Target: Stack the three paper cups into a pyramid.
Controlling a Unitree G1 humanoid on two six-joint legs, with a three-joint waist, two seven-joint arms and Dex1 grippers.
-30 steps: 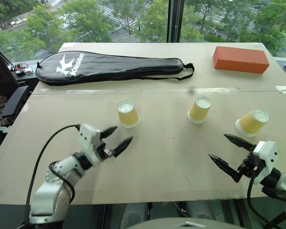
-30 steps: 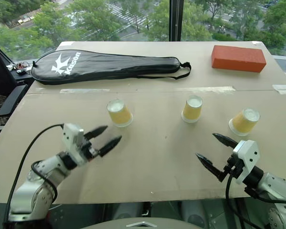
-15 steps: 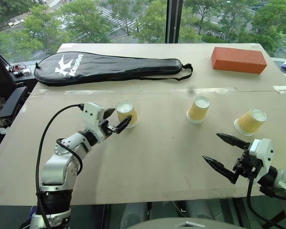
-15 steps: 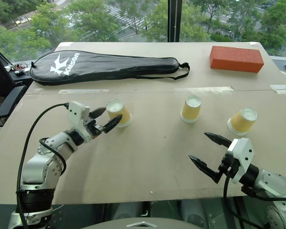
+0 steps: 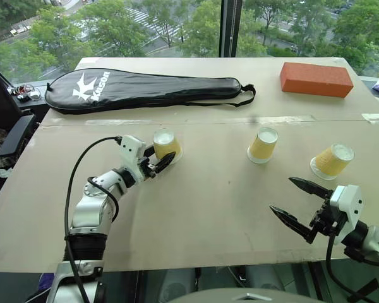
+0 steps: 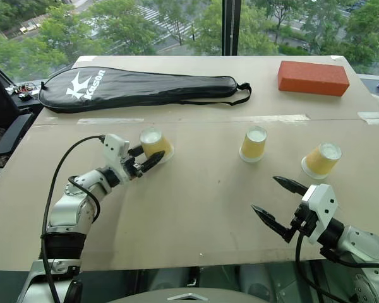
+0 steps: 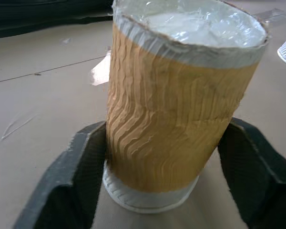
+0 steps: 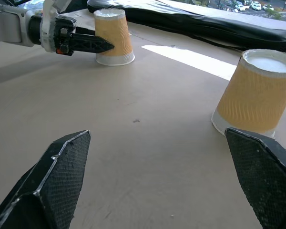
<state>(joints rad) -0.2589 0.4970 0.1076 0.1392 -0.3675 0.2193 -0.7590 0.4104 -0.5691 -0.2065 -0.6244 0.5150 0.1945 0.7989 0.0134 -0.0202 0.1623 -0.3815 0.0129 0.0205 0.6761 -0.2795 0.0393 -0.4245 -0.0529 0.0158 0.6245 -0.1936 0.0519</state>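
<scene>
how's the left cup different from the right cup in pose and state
The leftmost yellow-orange paper cup sits between the fingers of the left pincer; the rightmost yellow-orange paper cup stands free, the open right pincer short of it. In the head views the leftmost looks nearly straight, the rightmost more slanted. Both sit upside down, white base up, on the brown table.

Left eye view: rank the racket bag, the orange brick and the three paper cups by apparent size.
1. Racket bag, clearly largest.
2. Orange brick.
3. The three paper cups: left, middle, right. They look alike, so no ranking among them.
</scene>
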